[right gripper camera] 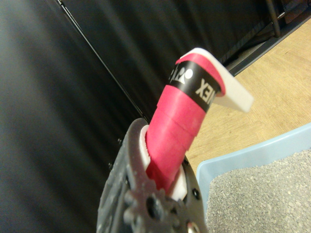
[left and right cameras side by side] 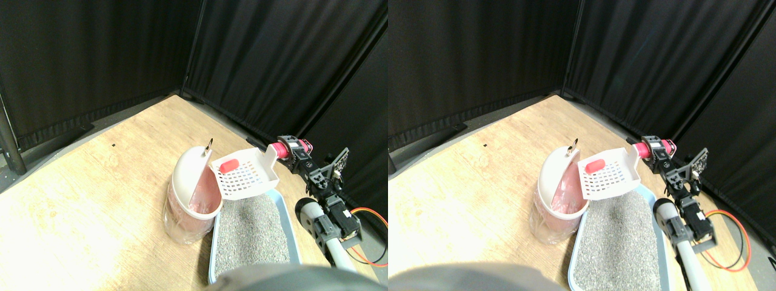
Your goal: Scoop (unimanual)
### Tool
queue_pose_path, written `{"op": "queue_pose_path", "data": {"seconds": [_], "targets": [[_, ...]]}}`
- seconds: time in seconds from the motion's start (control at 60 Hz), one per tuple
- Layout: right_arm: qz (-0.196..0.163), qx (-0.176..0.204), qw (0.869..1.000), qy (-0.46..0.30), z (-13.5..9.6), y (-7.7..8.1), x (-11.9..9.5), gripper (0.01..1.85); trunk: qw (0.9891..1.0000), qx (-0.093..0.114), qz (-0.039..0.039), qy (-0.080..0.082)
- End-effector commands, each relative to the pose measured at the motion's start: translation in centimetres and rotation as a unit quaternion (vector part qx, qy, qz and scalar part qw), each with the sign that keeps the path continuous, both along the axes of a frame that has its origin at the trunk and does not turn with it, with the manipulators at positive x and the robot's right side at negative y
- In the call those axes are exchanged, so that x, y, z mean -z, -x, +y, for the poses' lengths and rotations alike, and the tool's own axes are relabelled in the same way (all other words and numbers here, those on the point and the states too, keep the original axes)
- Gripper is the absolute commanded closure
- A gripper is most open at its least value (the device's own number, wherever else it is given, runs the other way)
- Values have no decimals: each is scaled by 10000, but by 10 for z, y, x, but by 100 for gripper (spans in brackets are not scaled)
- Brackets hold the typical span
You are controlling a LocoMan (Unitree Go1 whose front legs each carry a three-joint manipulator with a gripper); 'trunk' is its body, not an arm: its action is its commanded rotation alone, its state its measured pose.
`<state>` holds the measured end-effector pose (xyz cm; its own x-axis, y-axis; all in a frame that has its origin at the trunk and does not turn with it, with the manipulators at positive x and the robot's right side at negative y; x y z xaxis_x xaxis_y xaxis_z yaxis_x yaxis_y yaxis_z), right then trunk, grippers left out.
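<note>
One red lump (left and right cameras side by side: 228,165) rides on the white slotted scoop (left and right cameras side by side: 244,174), centre of the stereo pair view. The scoop is lifted clear of the grey litter (left and right cameras side by side: 251,233) in the blue tray (left and right cameras side by side: 290,223), lower centre. Its blade overhangs the rim of the pink-lined white bin (left and right cameras side by side: 189,191) just to the left. Its long axis runs right and slightly up to the pink handle (left and right cameras side by side: 277,149), where the right hand (left and right cameras side by side: 290,147) meets it. Judged next: tipping leftward into the bin.

Wrist view: the pink-wrapped handle (right gripper camera: 177,128) fills the middle, seated in the dark jaw frame at the lower centre. The hand (right gripper camera: 163,187) is closed on it. Tray corner (right gripper camera: 252,155) and litter (right gripper camera: 262,199) show at lower right.
</note>
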<state>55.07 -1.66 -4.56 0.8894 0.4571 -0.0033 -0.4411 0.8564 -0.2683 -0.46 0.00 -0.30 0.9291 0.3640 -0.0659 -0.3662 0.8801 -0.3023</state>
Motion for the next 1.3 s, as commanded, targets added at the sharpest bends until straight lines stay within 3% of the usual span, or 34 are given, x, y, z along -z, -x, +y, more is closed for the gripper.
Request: {"op": "queue_pose_path", "data": {"seconds": [0.017,0.333,0.533,0.617,0.7,0.8,1.3], "targets": [[-286,-108,9993,-211,5,1,-11,181,10000,-35,77,40],[-497,-184,9981,-319,7,6,-12,181,9999,-48,74,49],[-567,-127,9972,470,13,10,-11,181,9999,-44,74,53],[-613,-197,9956,679,15,10,-10,160,10000,-37,65,52],[-642,-195,9941,855,17,11,-12,153,10000,-37,65,52],[-660,-222,9933,924,19,12,-13,161,10000,-32,60,54],[-693,-144,9911,1124,24,9,-25,164,9999,-64,27,77]]}}
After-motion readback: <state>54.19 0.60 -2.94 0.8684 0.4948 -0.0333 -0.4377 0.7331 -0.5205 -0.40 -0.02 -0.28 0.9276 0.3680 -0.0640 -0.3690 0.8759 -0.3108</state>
